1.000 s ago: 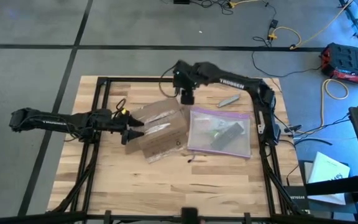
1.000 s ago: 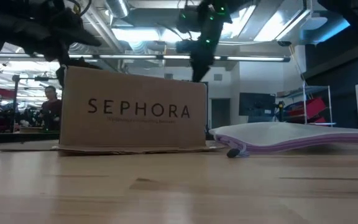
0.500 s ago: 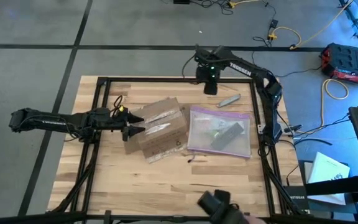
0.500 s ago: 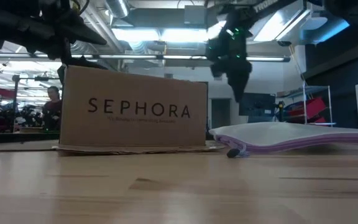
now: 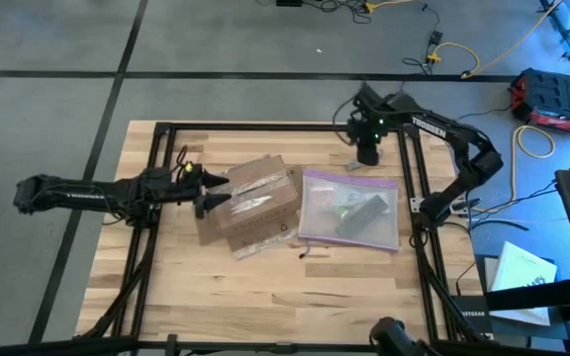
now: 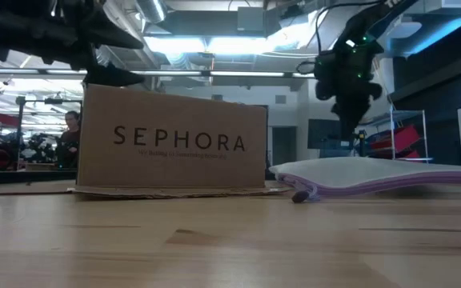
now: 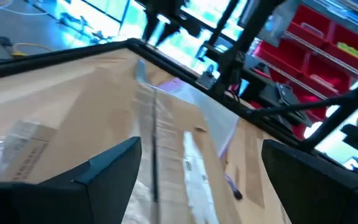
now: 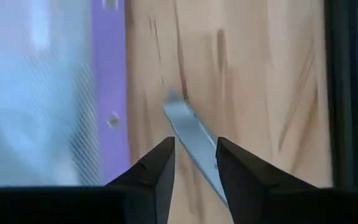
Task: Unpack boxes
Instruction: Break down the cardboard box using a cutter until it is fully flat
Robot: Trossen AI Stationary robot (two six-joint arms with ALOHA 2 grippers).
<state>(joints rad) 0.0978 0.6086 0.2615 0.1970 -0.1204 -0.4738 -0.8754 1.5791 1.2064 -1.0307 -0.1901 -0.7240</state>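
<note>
The right tool point(image 8: 194, 163) hangs at the bench's one o'clock, fingers narrowly parted well above the grey blade point(image 8: 191, 134), not yet pinching; a skewed close could flick it away. The left tool point(image 5: 209, 201), spread wide, overhangs the box point(image 5: 250, 206) at centre.

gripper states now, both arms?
Left gripper: open, over the box, holding nothing.
Right gripper: open, jaws well above the grey tool, not yet clamped.

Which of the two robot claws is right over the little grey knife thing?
The right gripper, at the table's far edge beside the purple-edged bag; the grey tool lies on the table below its fingers. The left gripper is at the cardboard box instead.
</note>
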